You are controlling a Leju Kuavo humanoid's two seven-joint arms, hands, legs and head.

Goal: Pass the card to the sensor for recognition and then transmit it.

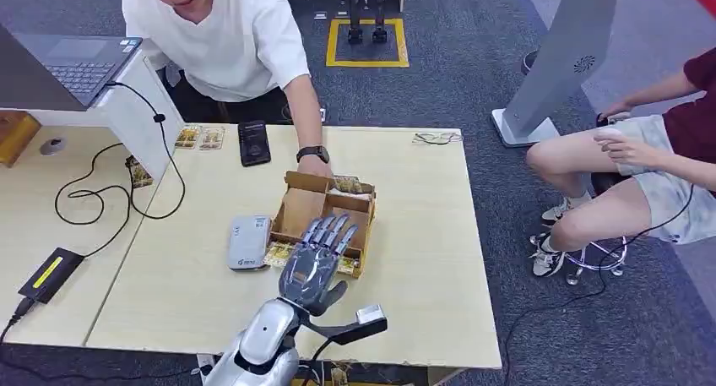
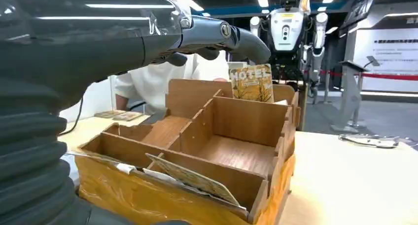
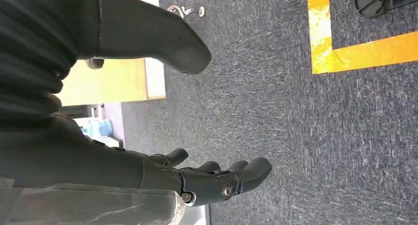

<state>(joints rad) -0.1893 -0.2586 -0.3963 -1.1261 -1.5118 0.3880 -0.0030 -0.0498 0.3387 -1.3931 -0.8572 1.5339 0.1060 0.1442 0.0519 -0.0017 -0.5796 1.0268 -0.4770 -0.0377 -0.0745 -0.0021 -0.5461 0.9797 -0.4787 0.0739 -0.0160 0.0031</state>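
The left hand [image 1: 314, 263] hovers over the near side of the wooden organizer box [image 1: 297, 207] on the table [image 1: 422, 259], fingers [image 1: 331, 231] spread and stretched forward, holding nothing. The card [image 2: 191, 178] it looks set to take lies in the box's near slot, tilted against the divider with its long axis running along the slot; it sits just below and slightly short of the fingertips, so the coming move is probably downward and a little back. A second card marked HOTEL [image 2: 251, 82] stands upright at the far side, where a person's hand [image 1: 314, 162] rests. The grey sensor [image 1: 249, 242] sits just beside the box. The right hand [image 3: 217, 178] hangs over the carpet, fingers loosely apart and empty, well away, so the left is clearly nearer.
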